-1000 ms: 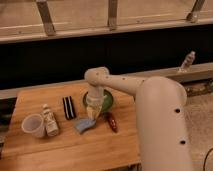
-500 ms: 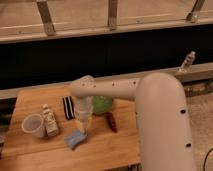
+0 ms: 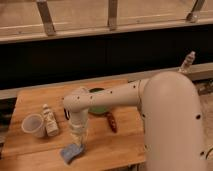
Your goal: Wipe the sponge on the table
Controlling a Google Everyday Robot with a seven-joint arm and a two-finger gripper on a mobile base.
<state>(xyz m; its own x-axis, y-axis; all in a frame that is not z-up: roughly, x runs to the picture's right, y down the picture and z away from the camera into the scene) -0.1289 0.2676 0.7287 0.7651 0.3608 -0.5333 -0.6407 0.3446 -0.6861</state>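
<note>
With my gripper [image 3: 79,144] clenched on the sponge [image 3: 70,153] near the table's [image 3: 125,146] front edge, I should press flat and sweep evenly, staying inside that edge.

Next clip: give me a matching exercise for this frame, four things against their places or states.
1 sponge
2 cup
3 green pan
4 gripper

A left end of the table, beside the small bottle
B shut, pointing down near the front edge
C light blue, at the gripper's tip
D partly hidden behind the arm

Pairs: 1-C, 2-A, 3-D, 4-B
</note>
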